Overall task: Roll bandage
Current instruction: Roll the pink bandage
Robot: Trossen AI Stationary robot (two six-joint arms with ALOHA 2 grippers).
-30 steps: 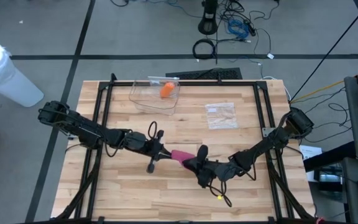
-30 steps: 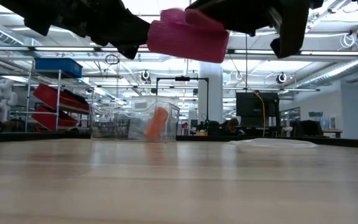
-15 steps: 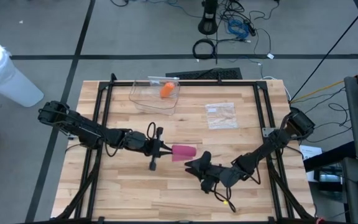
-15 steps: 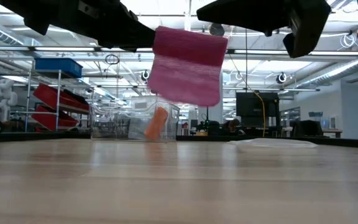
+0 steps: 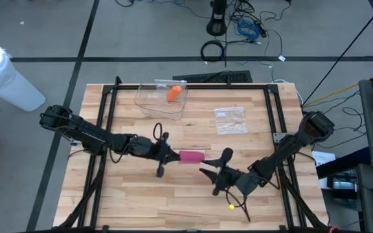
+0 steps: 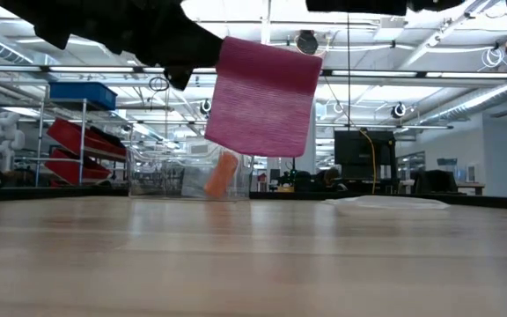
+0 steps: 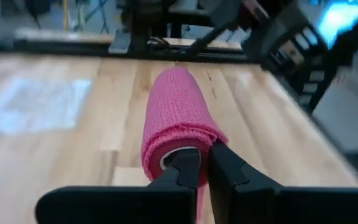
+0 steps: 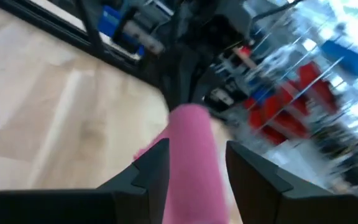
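Two grippers at one pink bandage roll (image 5: 191, 156) — left gripper (image 7: 199, 167) pinched tight on its near end. Roll's long axis pointing straight toward right gripper (image 8: 196, 163), fingers spread, just off the free end — nearer for regrasping.

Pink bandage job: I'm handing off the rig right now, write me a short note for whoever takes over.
Left gripper: shut on the end of the pink bandage roll, holding it above the table near its middle.
Right gripper: open, holding nothing, just off the roll's free end and lined up with it.
Elsewhere: an orange item sits in the clear container at the table's far side; a clear plastic wrapper lies flat toward the right.
Done: most of the bandage is wound into a roll.
Left: a short tail hangs loose in the low view; likely regrip with the right gripper and finish winding.
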